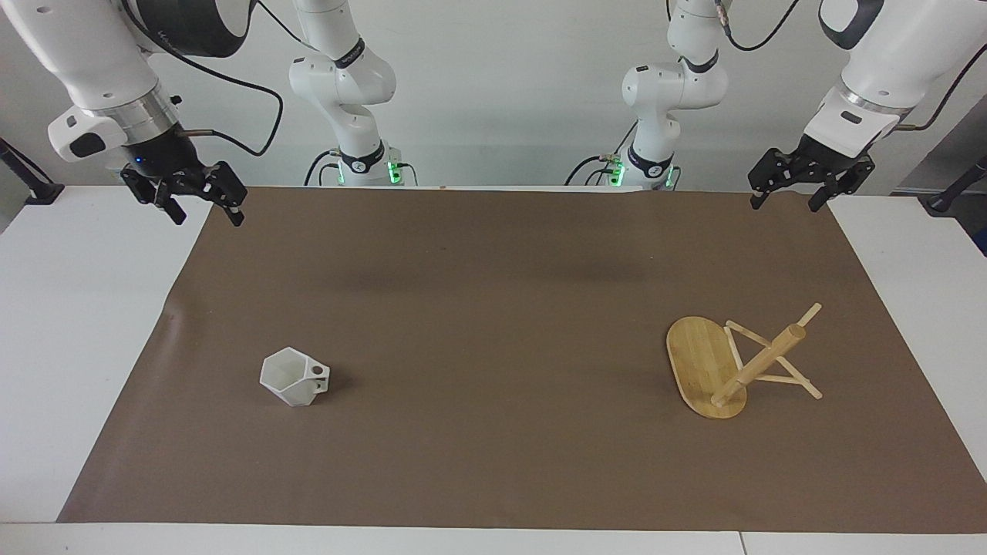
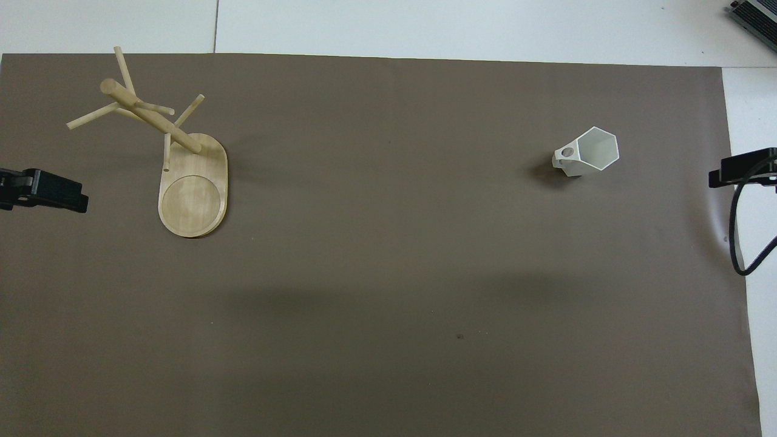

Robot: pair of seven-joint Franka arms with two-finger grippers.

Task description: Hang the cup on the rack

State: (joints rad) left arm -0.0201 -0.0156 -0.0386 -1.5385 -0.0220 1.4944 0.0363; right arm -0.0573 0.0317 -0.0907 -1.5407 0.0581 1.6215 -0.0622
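The white faceted cup stands upright on the brown mat toward the right arm's end, its pierced handle pointing at the table's middle. The bamboo rack stands on its oval base toward the left arm's end, with its post and thin pegs bare. My right gripper hangs open and empty over the mat's corner by its own base, well apart from the cup. My left gripper hangs open and empty over the mat's other corner at the robots' end, apart from the rack.
The brown mat covers most of the white table. A black cable loops over the mat's edge at the right arm's end. Nothing lies between cup and rack.
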